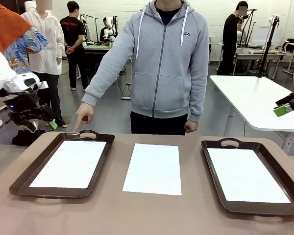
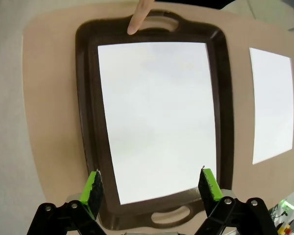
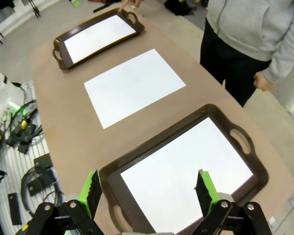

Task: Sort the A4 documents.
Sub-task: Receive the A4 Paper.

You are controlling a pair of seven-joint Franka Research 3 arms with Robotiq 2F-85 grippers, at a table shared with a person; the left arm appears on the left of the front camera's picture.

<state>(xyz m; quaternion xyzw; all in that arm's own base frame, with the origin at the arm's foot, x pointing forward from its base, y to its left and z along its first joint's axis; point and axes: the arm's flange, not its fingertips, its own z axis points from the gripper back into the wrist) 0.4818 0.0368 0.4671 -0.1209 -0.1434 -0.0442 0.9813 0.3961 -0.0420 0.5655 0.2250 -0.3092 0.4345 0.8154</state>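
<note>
**Grippers idle: left gripper [image 2: 152, 183] and right gripper [image 3: 149, 188], jaws wide apart, nothing held**

Layout: brown table [image 1: 152, 215] with the left tray [image 1: 49, 192] and right tray [image 1: 211, 171] at its two ends, well apart. Each tray has one white sheet flat on its floor: left sheet [image 1: 68, 164], right sheet [image 1: 246, 175]. The middle sheet [image 1: 153, 169] lies bare on the table between the trays and touches neither. Each gripper hangs over the near end of the tray on its own side. The person's hand [image 1: 83, 115] points, fingertip at the left tray's far handle.

Judgement: the pointing probably marks the left tray as the middle sheet's destination.

Risks:
- Thin paper lying flat offers the pads no edge, so a pinch may slide, crease it or miss.
- A reach into the left tray could meet the person's hand at the handle.
- A sheet released askew could hang over the rim.

Count: table 1; trays 2; A4 documents 3 (two in trays, one loose); grippers 2; pointing hand 1.
</note>
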